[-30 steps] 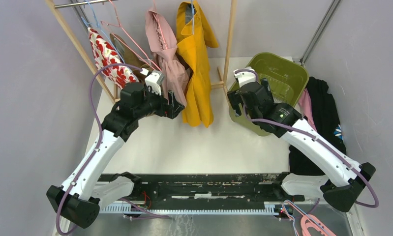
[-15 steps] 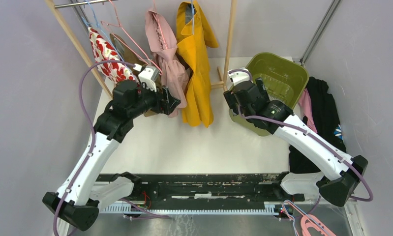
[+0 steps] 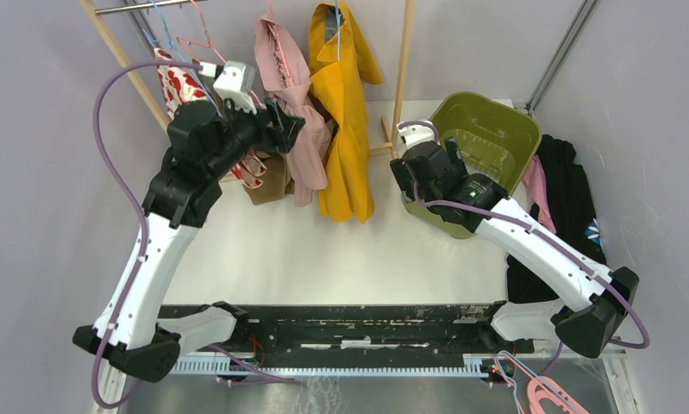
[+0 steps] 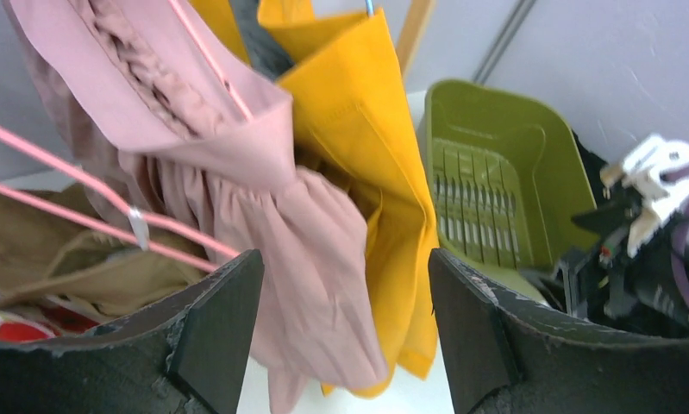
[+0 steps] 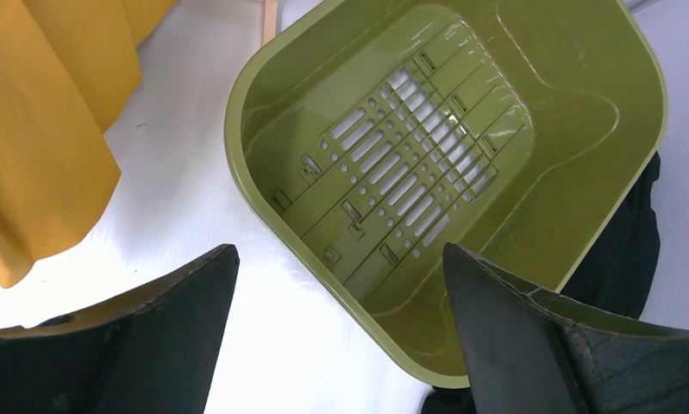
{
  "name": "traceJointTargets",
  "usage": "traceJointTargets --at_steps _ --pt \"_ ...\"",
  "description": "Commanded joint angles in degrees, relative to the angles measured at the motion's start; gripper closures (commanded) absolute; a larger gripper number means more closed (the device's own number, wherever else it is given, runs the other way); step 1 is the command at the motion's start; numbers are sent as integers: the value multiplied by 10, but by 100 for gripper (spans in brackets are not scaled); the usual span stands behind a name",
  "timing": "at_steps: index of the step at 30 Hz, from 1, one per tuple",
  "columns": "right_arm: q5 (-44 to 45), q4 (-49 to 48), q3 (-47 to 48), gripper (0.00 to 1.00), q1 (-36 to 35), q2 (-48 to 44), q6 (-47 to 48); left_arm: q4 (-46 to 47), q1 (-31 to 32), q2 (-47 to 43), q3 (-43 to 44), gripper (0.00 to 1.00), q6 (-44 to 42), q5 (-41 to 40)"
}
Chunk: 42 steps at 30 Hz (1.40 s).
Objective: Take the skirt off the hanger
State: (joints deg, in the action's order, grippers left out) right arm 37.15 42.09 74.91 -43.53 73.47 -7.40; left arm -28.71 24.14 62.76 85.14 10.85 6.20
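Two arms are in view, but only one is at the work. The left gripper [image 4: 345, 259] is held high at the wooden rack [image 3: 401, 78], and its fingers stand apart with nothing clamped between them. The right gripper [image 5: 338, 250] is likewise spread and empty. It hovers above the green basket [image 5: 410, 138], well apart from the clothes.

**Location of the workpiece.** The frames do not settle which garment is the skirt. The likelier candidate is the tan garment, which is held by clips. It hangs on a pink hanger [image 4: 203, 43] and sits just ahead of the left fingers. A pink garment touches it on one side, and a red-and-white garment lies on the other.

**Step in hand.** This is judged to be the approach – the left arm is lined up on the fabric, but no grasp has been made. Removal has not begun, since the garment is fully on its hanger.

**Requirements of the next move.**
1. Advance the left fingers to the clip hanger of the tan garment, not to the pink fabric.
2. Keep clear of the pink cloth and the neighbouring hanger wires – either could be caught in the pinch.
3. Close firmly, then free the fabric from the clips without dragging the hanger off the rail.
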Motion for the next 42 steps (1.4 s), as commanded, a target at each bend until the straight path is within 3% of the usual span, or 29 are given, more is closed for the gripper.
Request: traceJointTargets --at_steps 1,8,20,28,36,42 --pt "7 -16 29 7 -5 1 -17 17 3 51 85 23 -17 -33" --pt "13 -20 30 6 -4 9 -20 22 32 119 149 24 -14 -47" --pt "18 -25 26 6 -4 7 -12 -1 78 214 255 25 -51 -190" --pt "18 -32 34 5 -4 11 -7 -8 96 289 354 25 -54 -191" --pt "14 -34 48 5 -4 26 -10 17 101 333 373 25 -61 -206" --pt "16 -28 63 5 -4 30 -8 47 101 388 440 23 -76 -233"
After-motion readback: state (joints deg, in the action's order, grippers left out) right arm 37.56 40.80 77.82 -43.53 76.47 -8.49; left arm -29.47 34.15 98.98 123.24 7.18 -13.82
